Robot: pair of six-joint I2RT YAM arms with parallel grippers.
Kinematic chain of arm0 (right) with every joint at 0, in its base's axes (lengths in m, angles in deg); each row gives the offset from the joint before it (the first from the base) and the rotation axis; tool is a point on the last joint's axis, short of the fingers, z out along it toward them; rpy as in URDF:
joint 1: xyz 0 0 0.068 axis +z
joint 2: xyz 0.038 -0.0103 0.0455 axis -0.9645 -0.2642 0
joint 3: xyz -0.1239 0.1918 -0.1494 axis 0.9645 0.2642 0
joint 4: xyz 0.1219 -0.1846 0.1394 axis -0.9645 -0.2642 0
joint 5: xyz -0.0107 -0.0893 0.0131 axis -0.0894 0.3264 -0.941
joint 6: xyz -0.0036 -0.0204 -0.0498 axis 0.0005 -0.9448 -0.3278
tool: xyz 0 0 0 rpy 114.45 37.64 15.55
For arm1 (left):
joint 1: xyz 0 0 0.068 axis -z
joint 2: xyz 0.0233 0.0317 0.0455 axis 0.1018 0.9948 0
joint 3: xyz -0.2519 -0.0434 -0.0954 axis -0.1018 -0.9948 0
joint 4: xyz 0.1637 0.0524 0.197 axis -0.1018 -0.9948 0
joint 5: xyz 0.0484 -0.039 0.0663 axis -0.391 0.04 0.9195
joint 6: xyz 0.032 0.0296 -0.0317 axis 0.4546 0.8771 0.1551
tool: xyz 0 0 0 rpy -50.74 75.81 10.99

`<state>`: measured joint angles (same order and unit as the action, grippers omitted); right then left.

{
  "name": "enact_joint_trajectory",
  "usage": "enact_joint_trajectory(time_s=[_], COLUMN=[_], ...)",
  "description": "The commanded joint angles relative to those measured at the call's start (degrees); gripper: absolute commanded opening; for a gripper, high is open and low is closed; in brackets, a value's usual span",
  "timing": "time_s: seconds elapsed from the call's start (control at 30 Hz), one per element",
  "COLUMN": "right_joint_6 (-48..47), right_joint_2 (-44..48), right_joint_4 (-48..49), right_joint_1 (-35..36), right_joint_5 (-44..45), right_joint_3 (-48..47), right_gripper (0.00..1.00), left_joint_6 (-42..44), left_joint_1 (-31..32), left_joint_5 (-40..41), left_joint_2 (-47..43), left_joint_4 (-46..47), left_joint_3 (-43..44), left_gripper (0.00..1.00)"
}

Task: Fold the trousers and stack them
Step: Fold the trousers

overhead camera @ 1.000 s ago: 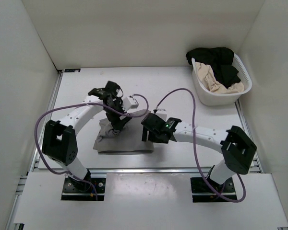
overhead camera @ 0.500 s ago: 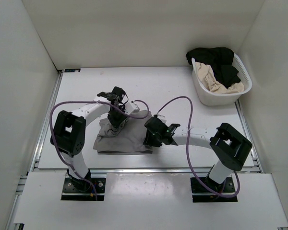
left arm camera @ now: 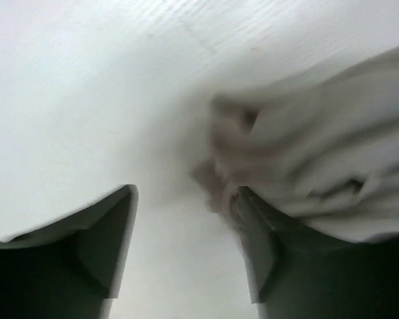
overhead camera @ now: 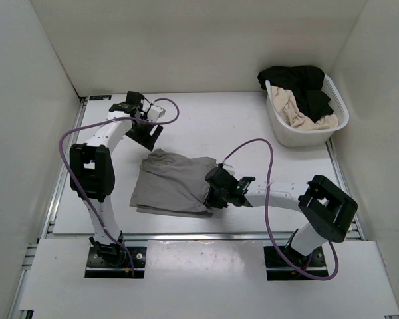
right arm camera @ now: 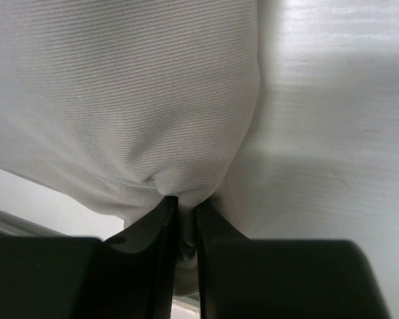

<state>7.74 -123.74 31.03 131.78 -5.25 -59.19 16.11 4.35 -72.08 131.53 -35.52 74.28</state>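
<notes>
Pinching right edge of trousers [overhead camera: 176, 183] with right gripper [right arm camera: 183, 203], near tabletop [overhead camera: 253, 126] front edge. Holding left gripper [overhead camera: 145, 133] agape, empty, toward far-left corner; wrist view blurred, fabric detail unreadable.

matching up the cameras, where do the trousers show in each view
top external: trousers left of centre on the table, between the arms.
left wrist: trousers in the right half, just past the open left claw.
right wrist: trousers fill the upper left, pinched in the right claw.
shared landmark: the white table under them.
</notes>
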Motion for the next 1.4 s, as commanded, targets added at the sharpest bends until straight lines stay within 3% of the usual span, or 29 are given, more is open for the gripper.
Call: enact_joint_trajectory(time_s=[0.0, 0.13, 0.2, 0.23, 0.33, 0.4, 0.47, 0.5, 0.63, 0.7, 0.77, 0.87, 0.9, 0.93, 0.97, 1.03, 1.13, 1.27, 1.37], right_joint_6=[-1.85, -2.99, -3.0, -3.0, -3.0, -3.0, -3.61, -3.61, -4.13, -4.14, -4.14, -4.14, -4.14, -4.14, -4.92, -8.07, -12.13, -15.74, -16.79], right_joint_2=[-0.19, -2.04, -2.66, -2.66, -3.19, -3.19, -3.19, -3.19, -3.19, -3.19, -3.19, -2.66, -2.05, -1.43, -0.91, 1.37, 6.21, 8.24, 3.61], right_joint_4=[-5.52, -6.05, -6.58, -6.58, -6.58, -7.72, -8.69, -8.69, -9.22, -9.22, -9.75, -11.85, -12.38, -13.34, -13.87, -15.8, -16.34, -11.08, -8.0], right_joint_1=[1.08, 1.08, 1.08, 1.08, 1.6, 1.61, 1.61, 1.61, 1.61, 1.61, 1.61, 1.61, 1.61, 1.09, 1.08, 0.56, -0.85, -5.67, -9.71], right_joint_5=[0.32, 0.32, 0.32, 0.32, 0.32, 0.32, 0.32, 0.32, 0.32, 0.32, 0.32, 0.85, 1.46, 2.25, 2.26, 3.57, 4.81, 0.52, -2.39], right_joint_3=[-3.02, -5.75, -6.37, -6.38, -6.38, -6.99, -7.6, -7.61, -7.09, -7.08, -7.08, -7.08, -7.08, -7.08, -6.56, -7.51, -9.45, -9.45, -10.85], right_gripper=[0.0, 0.0, 0.0, 0.0, 0.0, 0.02, 0.04, 0.06, 0.07, 0.05, 0.04, 0.07, 0.17, 0.51, 0.64, 0.77, 0.8, 0.88, 0.89], left_joint_6=[-1.61, 1.72, 6.55, 7.87, 8.86, 7.19, 5.26, 5.25, 5.07, 6.47, 6.48, 3.5, 2.88, 2.35, 2.35, 2.35, 1.04, 0.5, 0.5], left_joint_1=[-0.09, -0.79, -0.18, 0.69, 2.28, 2.28, 1.41, -0.16, -0.27, 0.34, 0.35, 0.35, -0.26, -0.26, -0.26, -0.26, -1.66, -3.08, -3.6], left_joint_5=[-1.09, -7.32, -12.68, -12.7, -7.62, -4.45, -3.29, -4.07, -6.45, -7.06, -8.47, -9.18, -9.18, -9.18, -9.18, -8.48, -5.49, -8.38, -10.4], left_joint_2=[0.49, -5.48, -9.16, -9.79, -7.35, -4.89, -4.17, -4.17, -5.32, -4.45, -3.56, -2.85, -2.85, -2.85, -3.64, -4.52, -7.94, -13.21, -14.36], left_joint_4=[-2.48, -2.49, -2.49, -2.49, -2.49, -3.55, -3.55, -2.94, -1.53, -1.53, -0.82, -0.82, -0.82, -0.82, -0.82, -1.7, -2.23, -3.98, -4.69], left_joint_3=[2.56, 1.6, -1.39, -2.88, -6.67, -7.19, -7.9, -8.42, -10.45, -12.37, -12.38, -11.86, -11.07, -11.07, -11.07, -11.07, -10.54, -10.01, -13.5], left_gripper=[0.94, 0.98, 0.93, 0.79, 0.51, 0.48, 0.57, 0.68, 0.94, 0.96, 0.77, 0.29, 0.29, 0.31, 0.36, 0.49, 0.7, 0.88, 0.9])
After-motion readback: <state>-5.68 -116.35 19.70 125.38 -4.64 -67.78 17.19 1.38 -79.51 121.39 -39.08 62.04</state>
